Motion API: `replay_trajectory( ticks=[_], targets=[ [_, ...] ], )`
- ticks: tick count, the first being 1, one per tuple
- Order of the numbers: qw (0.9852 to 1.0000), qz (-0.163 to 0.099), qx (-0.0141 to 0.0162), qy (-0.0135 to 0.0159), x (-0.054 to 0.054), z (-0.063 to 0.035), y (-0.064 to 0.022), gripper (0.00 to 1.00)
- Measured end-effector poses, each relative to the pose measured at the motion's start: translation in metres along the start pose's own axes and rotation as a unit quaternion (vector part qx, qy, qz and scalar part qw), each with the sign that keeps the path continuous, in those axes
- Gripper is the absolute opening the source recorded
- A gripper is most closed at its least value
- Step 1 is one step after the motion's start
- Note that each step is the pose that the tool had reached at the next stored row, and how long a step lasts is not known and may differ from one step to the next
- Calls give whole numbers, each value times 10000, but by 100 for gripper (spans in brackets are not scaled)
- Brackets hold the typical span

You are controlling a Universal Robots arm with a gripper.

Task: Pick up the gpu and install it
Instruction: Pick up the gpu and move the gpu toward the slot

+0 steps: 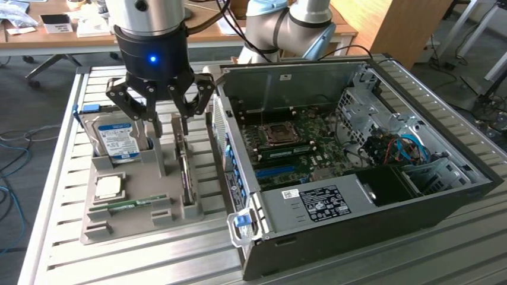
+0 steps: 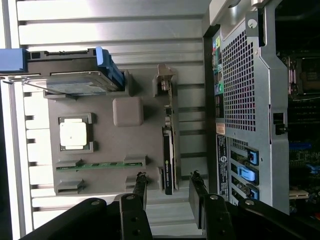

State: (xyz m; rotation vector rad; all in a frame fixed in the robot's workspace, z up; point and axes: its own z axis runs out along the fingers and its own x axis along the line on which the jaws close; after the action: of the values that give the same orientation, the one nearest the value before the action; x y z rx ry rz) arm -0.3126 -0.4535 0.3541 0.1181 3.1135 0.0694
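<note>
1. Your open case (image 1: 285, 80) fills the exterior view from two to five o'clock.
2. The tray (image 1: 142, 190) lies just beside the case, at its nine o'clock.
3. Your gripper (image 1: 168, 132) hangs over the tray's far end, fingers spread and pinching nothing.
4. The hard drive (image 1: 117, 139) stands in the tray at the gripper's nine o'clock.
5. The gpu (image 1: 187, 175) stands on edge in the slot nearest the case, at about the gripper's six o'clock. In the wrist view, the gpu (image 2: 168, 155) lines up with the gap between the fingers (image 2: 140, 187), and neither finger touches it.
6. The CPU (image 1: 108, 187) and the memory stick (image 1: 127, 205) lie at the gripper's seven o'clock.
</note>
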Motion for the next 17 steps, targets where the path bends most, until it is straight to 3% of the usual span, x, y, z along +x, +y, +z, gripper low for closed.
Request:
replay_trajectory(
  ticks=[17],
  targets=[
    [10000, 0, 0, -1, 1, 24, -1, 47]
  ],
)
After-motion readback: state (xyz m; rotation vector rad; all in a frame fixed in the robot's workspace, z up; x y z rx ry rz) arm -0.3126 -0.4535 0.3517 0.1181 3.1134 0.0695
